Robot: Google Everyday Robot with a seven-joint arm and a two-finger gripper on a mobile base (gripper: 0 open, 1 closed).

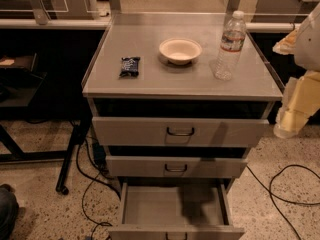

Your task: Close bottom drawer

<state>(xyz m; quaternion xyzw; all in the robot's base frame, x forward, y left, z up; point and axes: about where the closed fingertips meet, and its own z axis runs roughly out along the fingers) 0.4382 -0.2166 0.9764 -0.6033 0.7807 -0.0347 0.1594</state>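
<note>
The bottom drawer (172, 209) of the grey metal cabinet is pulled far out toward me and looks empty inside. Its front panel (175, 232) sits at the lower edge of the view, with only the top of its dark wire handle showing. The mid drawer (175, 167) and top drawer (180, 132) each stand out a little from the cabinet. My arm comes in from the right edge, and its gripper (289, 119) hangs beside the cabinet's right side higher than the cabinet top. It is apart from the bottom drawer.
On the cabinet top (150, 84) stand a cream bowl (180, 50), a clear water bottle (229, 46) and a dark snack packet (130, 66). Black cables (285, 184) loop on the speckled floor on both sides. A black table leg (70, 154) stands at the left.
</note>
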